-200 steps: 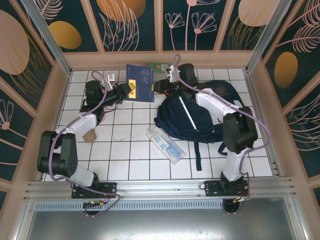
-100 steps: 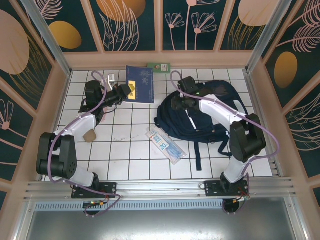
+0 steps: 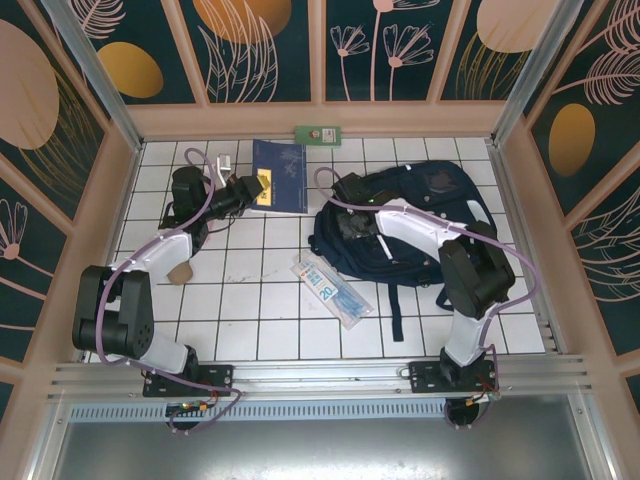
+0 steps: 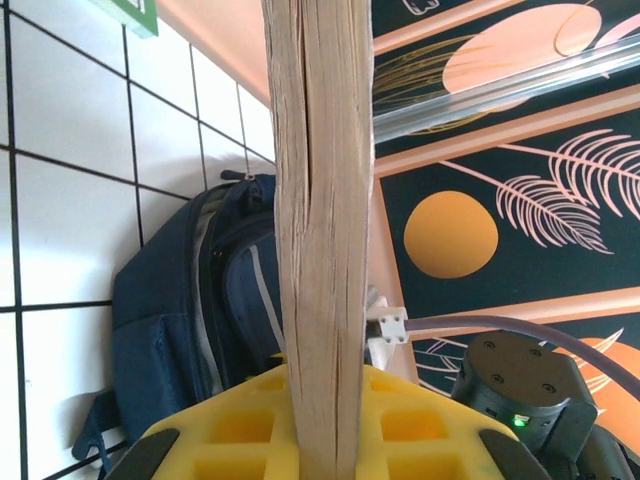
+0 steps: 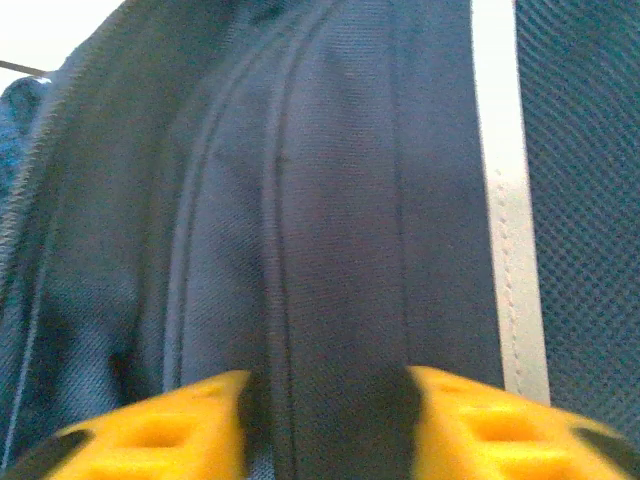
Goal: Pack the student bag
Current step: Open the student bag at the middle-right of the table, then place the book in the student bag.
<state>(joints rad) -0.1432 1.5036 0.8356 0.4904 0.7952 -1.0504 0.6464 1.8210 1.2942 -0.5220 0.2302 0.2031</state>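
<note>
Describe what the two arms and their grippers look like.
Both arms have black joint housings and white links: left arm, right arm. A lilac cable runs along each. The left gripper and right gripper have yellow fingers with square pockets.

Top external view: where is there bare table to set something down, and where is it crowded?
Bare tiles lie between the small brown object and the clear packet, and at the near-right corner beside the student bag. Crowded: the far middle, where the blue book in the left gripper is close to the bag.
</note>
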